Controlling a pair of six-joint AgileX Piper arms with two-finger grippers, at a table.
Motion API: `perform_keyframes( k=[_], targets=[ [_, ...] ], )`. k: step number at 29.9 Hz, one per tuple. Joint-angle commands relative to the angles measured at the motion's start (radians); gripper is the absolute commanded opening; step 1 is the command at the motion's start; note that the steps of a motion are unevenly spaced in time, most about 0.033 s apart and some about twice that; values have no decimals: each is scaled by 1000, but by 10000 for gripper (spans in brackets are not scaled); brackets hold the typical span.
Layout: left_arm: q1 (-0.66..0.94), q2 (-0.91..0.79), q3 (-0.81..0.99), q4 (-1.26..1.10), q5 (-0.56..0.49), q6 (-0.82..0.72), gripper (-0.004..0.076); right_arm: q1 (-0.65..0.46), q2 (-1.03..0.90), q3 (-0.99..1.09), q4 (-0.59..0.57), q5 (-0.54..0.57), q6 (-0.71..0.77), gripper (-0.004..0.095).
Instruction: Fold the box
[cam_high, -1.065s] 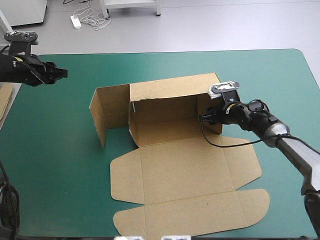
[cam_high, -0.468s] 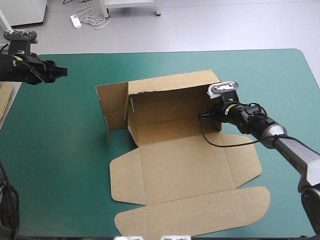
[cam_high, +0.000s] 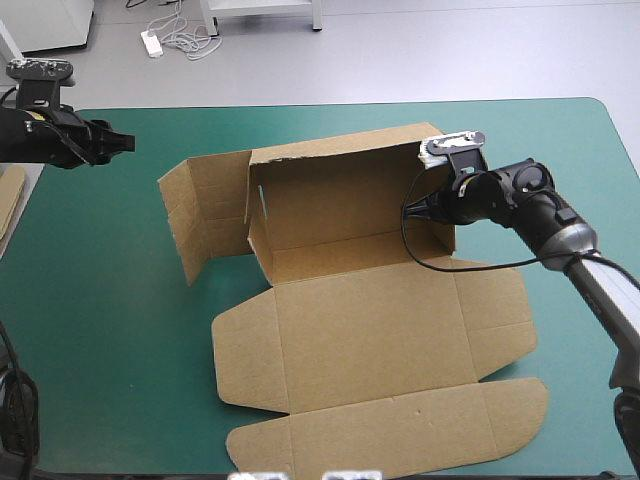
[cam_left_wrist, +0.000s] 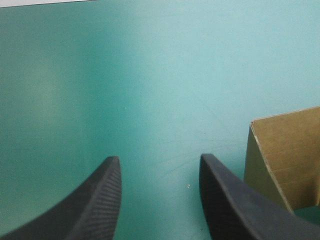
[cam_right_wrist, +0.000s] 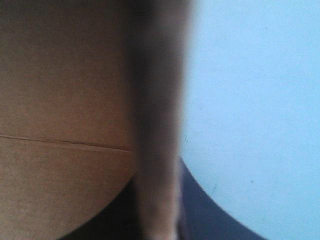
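Note:
The brown box (cam_high: 340, 200) lies in the middle of the teal-green table, its back wall and side flaps raised and its lid panels flat toward the near edge. My right gripper (cam_high: 428, 205) is at the box's right wall, shut on that wall's upright edge. The right wrist view shows the board's edge (cam_right_wrist: 157, 100) clamped between the black fingers (cam_right_wrist: 200, 210), with the box's inner face (cam_right_wrist: 60, 100) beside it. My left gripper (cam_high: 125, 145) hovers open over the far left of the table with nothing between its fingers (cam_left_wrist: 159, 159). The box's left flap (cam_left_wrist: 290, 160) stands ahead of it to one side.
An edge of more brown board (cam_high: 10, 200) shows at the table's left edge. The box's left flap (cam_high: 195, 215) stands out toward the left arm. Bare teal-green cover (cam_high: 100, 330) lies near left of the box.
My right gripper has shut on the box's right wall and drawn it up and toward the far edge. The box has shifted and its left flap has swung outward to the left.

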Motion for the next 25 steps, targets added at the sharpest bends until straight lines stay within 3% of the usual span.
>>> perform_keyframes(
  k=[1,7,15,22,25],
  targets=[
    [0,-35,-28,-31,-55,-2,349,-3,-50,-132,4,80,-1,-19],
    [0,-35,-28,-81,-53,-2,349,-5,-40,-274,4,200,20,-18],
    [-4,-35,-28,-114,-51,-2,349,-5,100,-467,4,478,18,-19],
    [-4,-35,-28,-114,-49,-2,349,-9,204,-514,4,481,27,-18],
    [-4,-35,-28,-114,-49,-2,349,-28,250,-514,64,481,29,-18]
  ],
)
